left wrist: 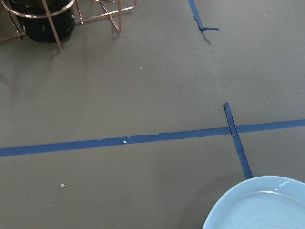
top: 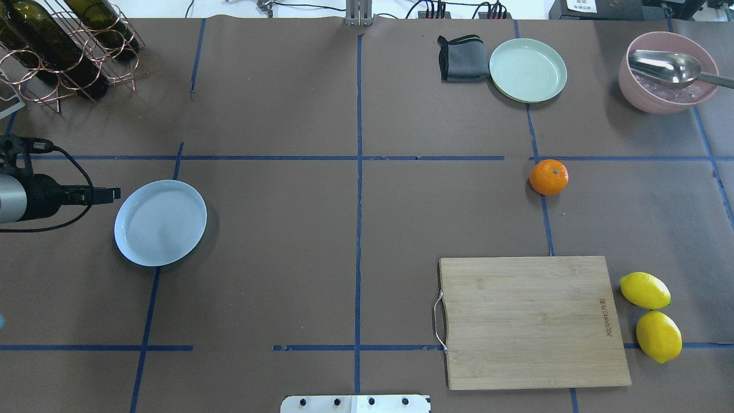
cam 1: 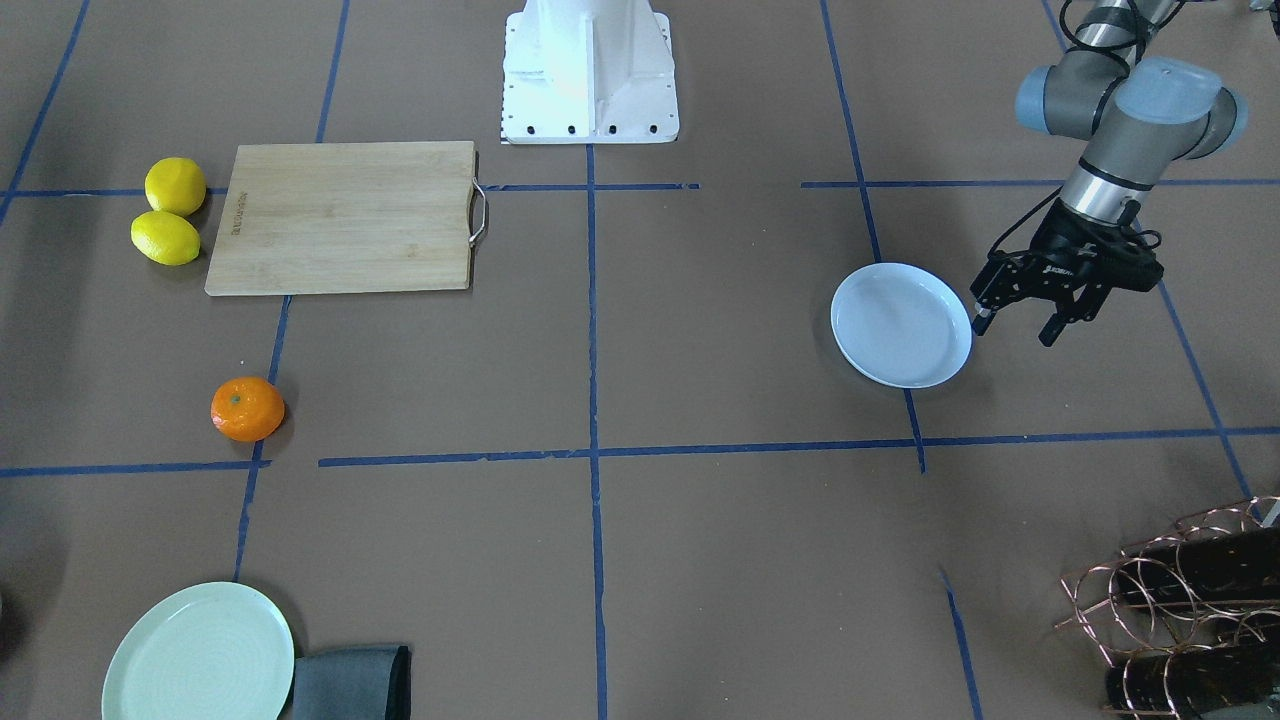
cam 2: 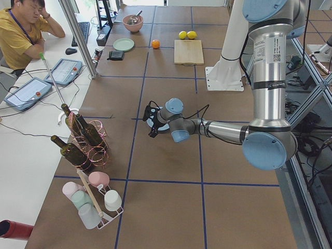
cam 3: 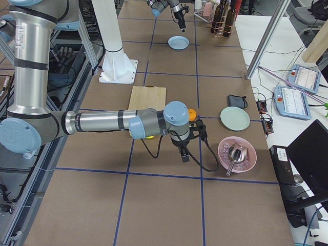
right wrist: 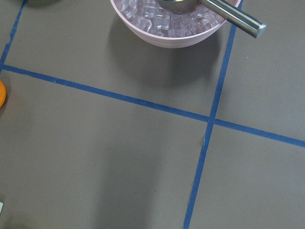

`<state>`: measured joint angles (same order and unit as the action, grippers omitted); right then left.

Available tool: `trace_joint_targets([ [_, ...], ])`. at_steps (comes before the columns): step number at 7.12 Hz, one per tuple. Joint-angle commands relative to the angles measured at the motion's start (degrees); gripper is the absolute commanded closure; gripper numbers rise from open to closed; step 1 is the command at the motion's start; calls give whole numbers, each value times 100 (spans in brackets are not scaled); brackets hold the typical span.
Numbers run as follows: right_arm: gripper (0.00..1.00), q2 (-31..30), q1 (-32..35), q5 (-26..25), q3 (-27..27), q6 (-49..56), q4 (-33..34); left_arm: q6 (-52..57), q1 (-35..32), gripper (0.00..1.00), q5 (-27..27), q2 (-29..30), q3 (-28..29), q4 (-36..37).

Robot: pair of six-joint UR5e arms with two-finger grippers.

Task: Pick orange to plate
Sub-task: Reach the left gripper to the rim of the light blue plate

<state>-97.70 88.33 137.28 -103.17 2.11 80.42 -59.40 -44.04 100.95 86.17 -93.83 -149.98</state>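
Observation:
The orange point(top: 549, 177) lies alone on the brown table cover on my right side, beside a blue tape line; it also shows as the orange point(cam 1: 247, 409) in the front view and as a sliver point(right wrist: 1, 93) at the right wrist view's left edge. The pale bluish-white plate point(top: 160, 222) sits empty on my left side. My left gripper point(cam 1: 1015, 328) hangs open and empty just outside the plate's point(cam 1: 902, 325) rim. My right gripper point(cam 3: 185, 155) shows only in the side view, near the orange point(cam 3: 191, 114); it is open.
A wooden cutting board point(top: 527, 321) lies with two lemons point(top: 651, 312) beside it. A pale green plate point(top: 527, 70), a grey cloth point(top: 461, 57) and a pink bowl point(top: 631, 86) holding ice and a spoon stand beyond the orange. A copper wine rack point(top: 57, 51) stands past the bluish-white plate.

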Motion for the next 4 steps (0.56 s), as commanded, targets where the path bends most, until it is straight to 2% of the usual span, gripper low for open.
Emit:
trace_joint_targets([
  [1, 0, -30, 0, 0, -1, 0, 0, -509, 430, 36, -338, 206, 233, -5],
  [4, 0, -30, 0, 0, -1, 0, 0, -512, 466, 82, -330, 189, 234, -5],
])
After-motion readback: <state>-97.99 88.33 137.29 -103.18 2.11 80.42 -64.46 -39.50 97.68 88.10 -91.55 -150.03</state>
